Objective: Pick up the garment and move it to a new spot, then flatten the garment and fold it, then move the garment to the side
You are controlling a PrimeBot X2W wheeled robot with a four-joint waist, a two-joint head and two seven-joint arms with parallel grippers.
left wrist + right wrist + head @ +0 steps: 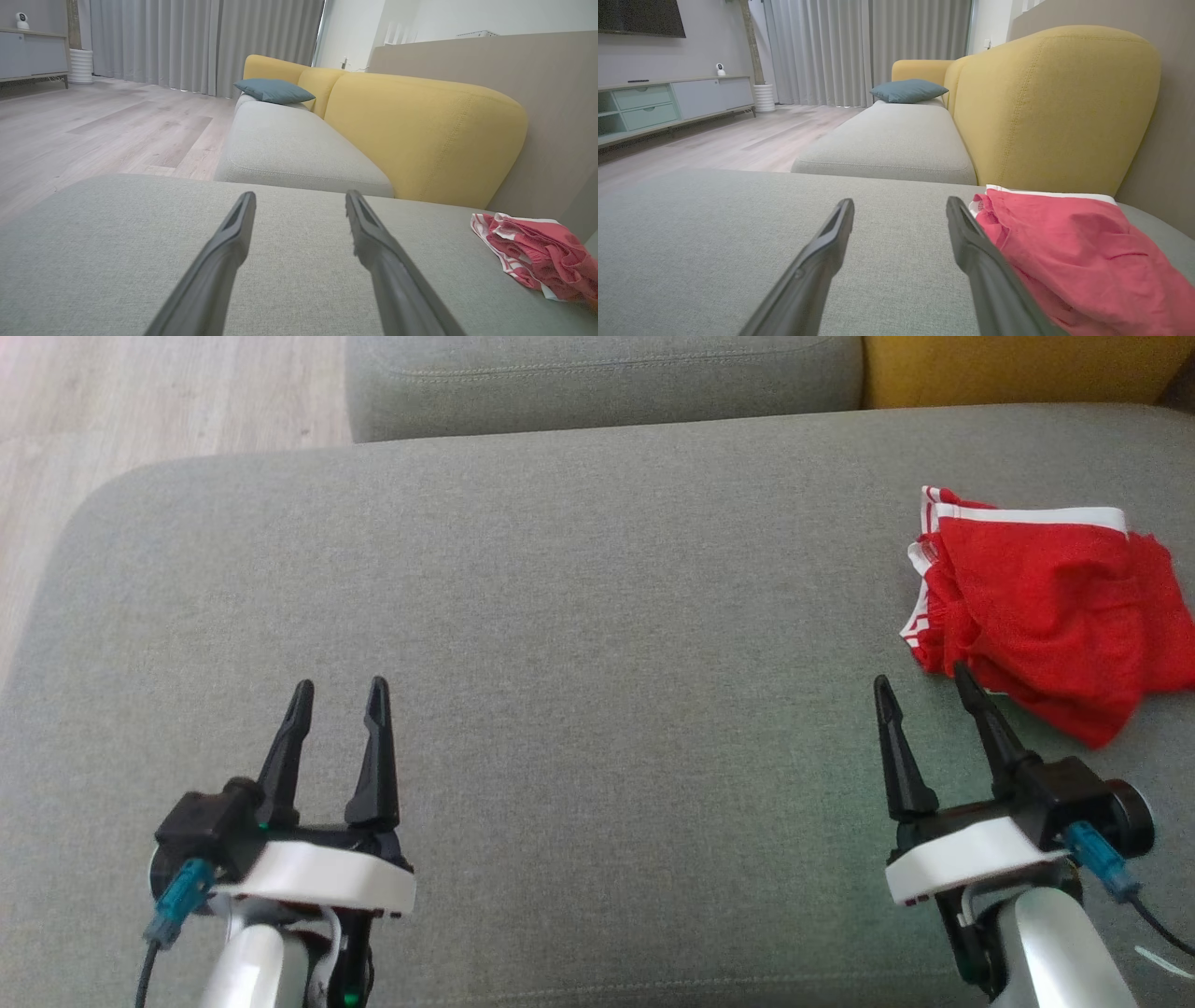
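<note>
While the garment (1046,607) lies crumpled, the left end effector (341,683) and right end effector (921,674) stand released, empty.

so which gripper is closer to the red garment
The right gripper: open, it sits just beside the red garment, while the left gripper hovers over bare grey cushion, far across from it.

Wide bare stretch of grey seat cushion (597,579) runs ahead of the left gripper (341,683) and across to the right gripper (920,674), jaws apart on both, room to sweep either way. On the right the red garment (1046,607) lies bunched (near edge just beside the right gripper, touching or not I can't tell). Behind it the yellow backrest (1055,107) walls that side; straight ahead, a second grey cushion (597,383) butts up.
</note>
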